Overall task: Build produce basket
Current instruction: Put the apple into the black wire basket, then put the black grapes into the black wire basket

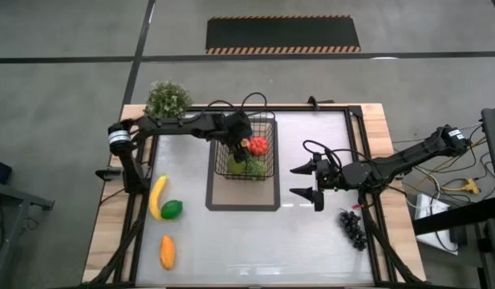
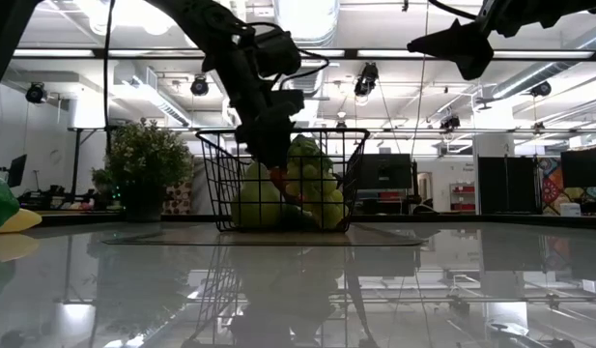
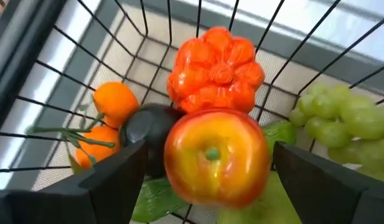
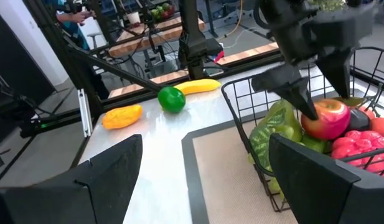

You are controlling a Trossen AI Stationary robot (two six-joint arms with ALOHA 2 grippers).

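Note:
The black wire basket (image 1: 270,135) stands on a dark-bordered mat (image 1: 243,201) at the table's middle. It holds a red-orange tomato (image 3: 216,68), small oranges (image 3: 111,106), green grapes (image 3: 341,118) and a dark fruit (image 3: 145,127). My left gripper (image 3: 207,168) is open, reaching down into the basket, with a red apple (image 3: 216,158) between its fingers, on top of the other produce. My right gripper (image 1: 307,182) is open and empty, above the table to the right of the basket. A banana (image 1: 157,197), a lime (image 1: 172,209) and an orange piece (image 1: 167,251) lie at the left, and dark grapes (image 1: 352,228) at the right. My left gripper's fingers come from above, slanting down, and stand at the apple's two sides (image 3: 266,155). I cannot tell whether they touch it. The apple sits stem end up on the produce below it.
A green potted plant (image 1: 168,98) stands at the table's far left corner. The table's near middle is bare glass (image 1: 255,249). Cables (image 1: 464,185) hang behind the right arm.

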